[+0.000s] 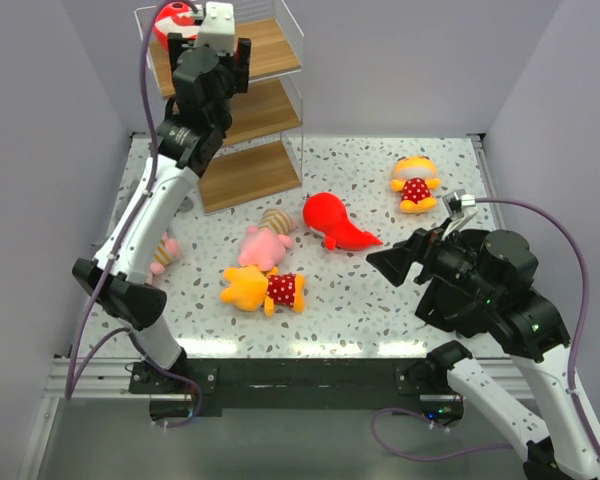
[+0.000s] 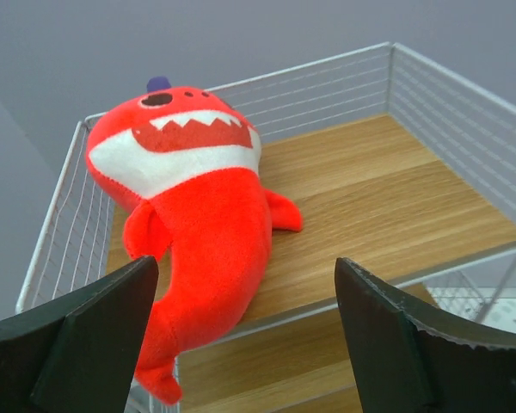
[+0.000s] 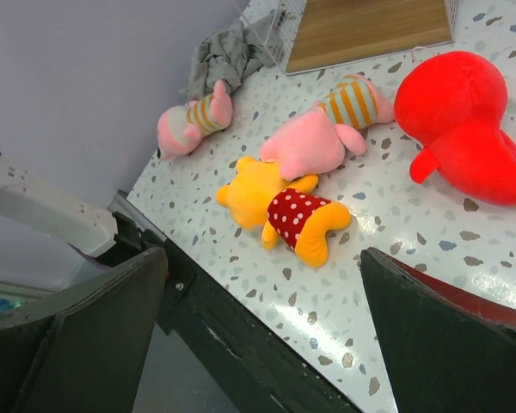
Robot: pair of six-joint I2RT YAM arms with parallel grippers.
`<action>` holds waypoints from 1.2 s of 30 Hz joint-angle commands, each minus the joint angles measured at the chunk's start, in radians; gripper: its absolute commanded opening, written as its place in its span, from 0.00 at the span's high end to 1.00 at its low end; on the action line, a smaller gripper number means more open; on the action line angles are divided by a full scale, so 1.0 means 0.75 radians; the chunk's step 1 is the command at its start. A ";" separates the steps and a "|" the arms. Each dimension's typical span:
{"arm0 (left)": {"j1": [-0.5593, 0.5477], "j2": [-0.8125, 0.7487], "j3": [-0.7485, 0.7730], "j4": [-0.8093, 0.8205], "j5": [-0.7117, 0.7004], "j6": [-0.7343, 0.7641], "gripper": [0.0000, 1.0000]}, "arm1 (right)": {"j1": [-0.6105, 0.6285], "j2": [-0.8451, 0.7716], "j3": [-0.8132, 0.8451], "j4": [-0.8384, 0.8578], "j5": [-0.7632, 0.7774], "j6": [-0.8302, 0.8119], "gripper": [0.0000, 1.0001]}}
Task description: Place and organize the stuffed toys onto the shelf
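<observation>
While one red shark (image 2: 189, 232) lies on the shelf (image 2: 387, 198), five toys (image 1: 263, 288) await.
Left tool (image 2: 245, 267), right tool (image 3: 262, 258) gape empty; those five litter the surface (image 1: 380, 300) toward five o'clock.

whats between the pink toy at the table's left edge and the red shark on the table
The second pink toy, clear in the top and right wrist views.

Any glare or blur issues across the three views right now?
Top external: sharp, with soft glare on the table along its near edge. Left wrist: red shark crisp and evenly lit; left fingers dark, slightly soft. Right wrist: shiny reflections on the table below the yellow toy; right fingers underexposed.
</observation>
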 commanded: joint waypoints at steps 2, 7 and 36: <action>-0.019 -0.256 -0.130 0.090 0.292 -0.145 0.09 | -0.002 0.020 0.010 -0.009 0.096 0.038 0.02; -0.019 -0.456 -0.365 0.104 0.507 -0.257 0.07 | 0.000 0.039 -0.029 -0.019 0.211 0.027 0.02; -0.011 -1.115 -1.648 0.280 1.162 -0.460 0.00 | 0.000 0.869 -0.134 0.431 0.465 -0.476 0.30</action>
